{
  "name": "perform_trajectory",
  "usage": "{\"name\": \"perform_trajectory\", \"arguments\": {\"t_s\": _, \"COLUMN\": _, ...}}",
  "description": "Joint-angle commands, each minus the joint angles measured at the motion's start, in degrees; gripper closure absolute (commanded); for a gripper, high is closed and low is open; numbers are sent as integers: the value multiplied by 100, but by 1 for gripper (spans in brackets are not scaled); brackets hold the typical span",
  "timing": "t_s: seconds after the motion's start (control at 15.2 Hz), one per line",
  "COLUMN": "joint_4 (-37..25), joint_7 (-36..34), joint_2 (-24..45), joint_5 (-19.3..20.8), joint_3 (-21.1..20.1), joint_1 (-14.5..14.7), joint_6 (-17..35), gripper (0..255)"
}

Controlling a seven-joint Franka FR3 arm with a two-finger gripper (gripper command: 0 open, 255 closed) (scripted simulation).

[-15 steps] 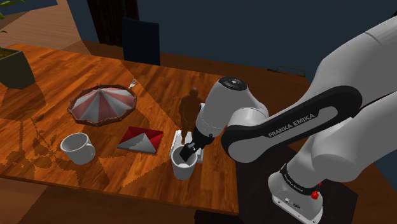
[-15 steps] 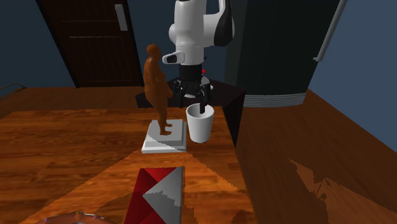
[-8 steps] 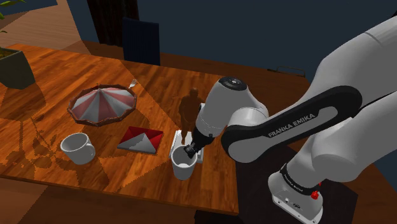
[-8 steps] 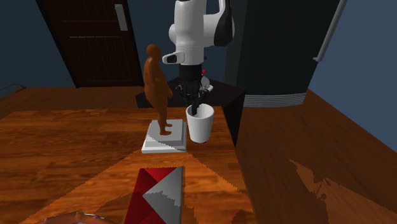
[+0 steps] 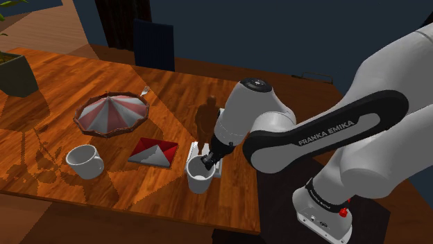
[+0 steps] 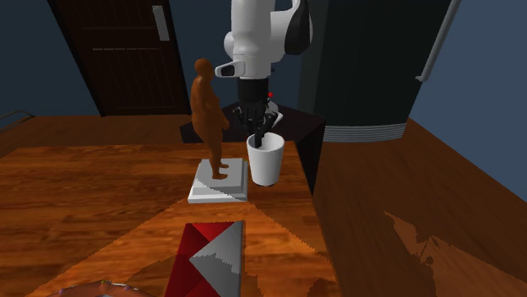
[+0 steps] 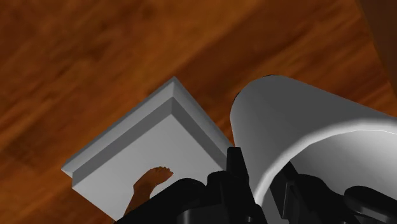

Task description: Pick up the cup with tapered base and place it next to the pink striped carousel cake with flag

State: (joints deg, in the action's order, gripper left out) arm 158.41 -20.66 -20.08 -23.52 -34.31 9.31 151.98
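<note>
A plain white cup with a tapered base [image 5: 199, 180] stands near the table's front edge, right beside the figurine's white base [image 5: 195, 147]. My black gripper [image 5: 208, 163] comes down from above and is shut on the cup's rim, one finger [image 7: 233, 170] outside the wall and the other inside. In the second exterior view the cup [image 6: 266, 163] tilts slightly under the gripper [image 6: 259, 133]. The pink-and-white striped carousel cake [image 5: 111, 114], with a small flag [image 5: 145, 90], sits further along the table towards the shoulder view's left.
A brown human figurine [image 6: 209, 114] on a white base [image 6: 220, 182] stands close beside the cup. A red-and-grey pyramid block [image 5: 154, 152] lies between cup and cake, and a second white mug [image 5: 85, 161] stands in front of the cake. The wooden table's edge [image 5: 236, 225] runs just in front.
The fingers, which stood open around the cup's rim, have shut on it. The cup now tilts slightly, and the arm's elbow has shifted a little.
</note>
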Motion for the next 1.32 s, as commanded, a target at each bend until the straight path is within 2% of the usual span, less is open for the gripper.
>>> {"name": "perform_trajectory", "arguments": {"t_s": 0.0, "joint_4": -52, "joint_7": 21, "joint_2": -154, "joint_5": -9, "joint_3": 62, "joint_1": 20, "joint_6": -207, "gripper": 255}}
{"name": "perform_trajectory", "arguments": {"t_s": 1.25, "joint_4": -811, "joint_7": -13, "joint_2": -1319, "joint_5": 166, "joint_3": 562, "joint_1": 81, "joint_6": -2115, "gripper": 255}}
